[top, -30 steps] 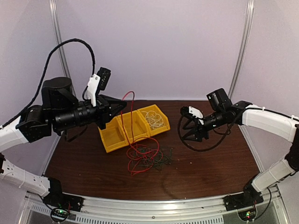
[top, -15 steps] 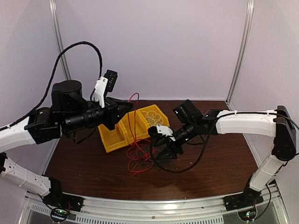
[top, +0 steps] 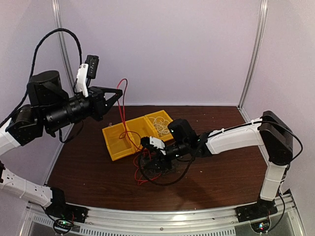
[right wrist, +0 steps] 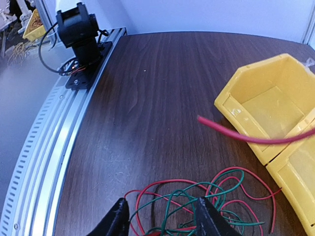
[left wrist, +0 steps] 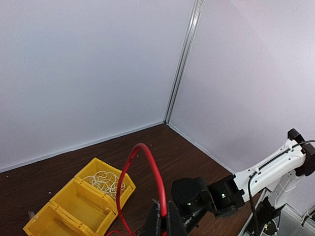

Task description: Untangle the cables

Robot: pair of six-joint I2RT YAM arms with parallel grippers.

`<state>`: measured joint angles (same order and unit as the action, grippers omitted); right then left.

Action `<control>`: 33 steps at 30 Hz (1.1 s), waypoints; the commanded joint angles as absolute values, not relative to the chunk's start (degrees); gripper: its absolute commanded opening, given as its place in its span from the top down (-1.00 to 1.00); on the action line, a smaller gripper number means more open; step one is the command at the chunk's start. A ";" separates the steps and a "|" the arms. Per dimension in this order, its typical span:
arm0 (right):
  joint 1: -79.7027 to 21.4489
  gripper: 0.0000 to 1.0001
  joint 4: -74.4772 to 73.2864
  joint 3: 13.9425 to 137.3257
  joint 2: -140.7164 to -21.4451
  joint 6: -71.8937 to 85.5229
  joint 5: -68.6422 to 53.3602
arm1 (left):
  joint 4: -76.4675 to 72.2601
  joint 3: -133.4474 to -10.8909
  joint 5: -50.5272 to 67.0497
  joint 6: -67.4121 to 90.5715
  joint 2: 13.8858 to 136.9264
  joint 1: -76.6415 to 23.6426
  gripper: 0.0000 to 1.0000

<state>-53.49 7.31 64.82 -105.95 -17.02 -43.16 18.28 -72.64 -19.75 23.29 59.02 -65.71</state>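
Left gripper (left wrist: 162,214) pinches red cable (left wrist: 140,146), raised above yellow bins (left wrist: 81,209). Right gripper (right wrist: 162,221) spread over red-green tangle (right wrist: 197,199) on table (right wrist: 162,88). You: pin green strands only, let red slide free, lift slowly.

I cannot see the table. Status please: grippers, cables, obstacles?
Left gripper shut on red cable, lifted high. Right gripper open at green-red tangle. Yellow bins close beside tangle.
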 commanded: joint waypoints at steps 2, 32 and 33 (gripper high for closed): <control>-53.86 0.17 20.26 64.04 -108.99 -8.44 -38.70 | 22.20 -81.82 -24.71 23.25 57.86 -66.01 1.00; -44.77 -0.14 -19.44 65.40 -86.01 -26.12 -40.73 | 25.52 -83.55 -46.84 10.77 62.02 -65.92 1.00; -43.15 -0.15 -20.56 65.13 -85.10 -26.22 -39.97 | 24.51 -82.39 -46.66 10.76 61.88 -65.92 1.00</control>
<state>-47.94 -12.53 67.40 -89.56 -23.14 -43.35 30.06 -85.56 -41.74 13.10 63.29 -65.73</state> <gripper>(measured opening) 0.563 0.024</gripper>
